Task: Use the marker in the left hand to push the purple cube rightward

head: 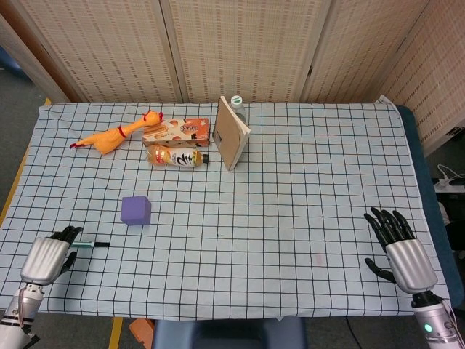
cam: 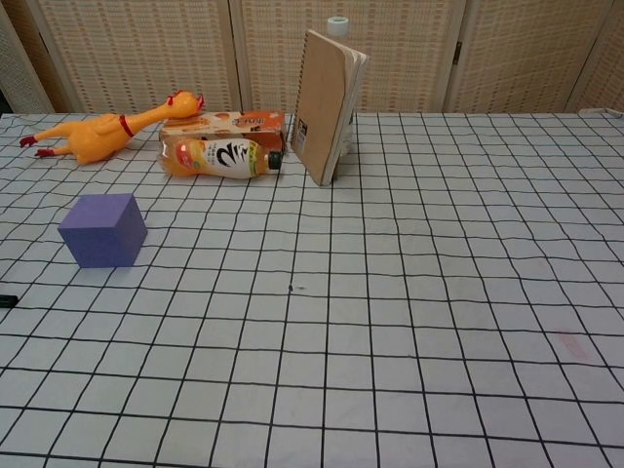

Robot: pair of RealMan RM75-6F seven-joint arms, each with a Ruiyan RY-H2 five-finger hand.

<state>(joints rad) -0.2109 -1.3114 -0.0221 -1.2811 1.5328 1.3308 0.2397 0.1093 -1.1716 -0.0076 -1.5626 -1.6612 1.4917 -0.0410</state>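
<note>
Marker (head: 91, 245) lay flat on the bench (head: 305, 182), its green end at the curled fingers of the left hand (head: 46, 259), grip unclear, with the purple cube (head: 136, 210) toward one o'clock; the right hand (head: 400, 250) rested spread, holding nothing.

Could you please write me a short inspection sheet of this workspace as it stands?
Surface: table under a white cloth with a black grid; a faint pink stain at the near right.
Job's things: purple cube alone on the cloth; marker lying flat, near-left of the cube.
Clutter: rubber chicken, snack box, juice bottle, a leaning book with a capped bottle behind it.
Hands: left hand at the marker's end, grip cannot be told; right hand open, fingers spread.
Cables: a power strip beyond the right edge.
Surroundings: woven folding screens behind.
</note>
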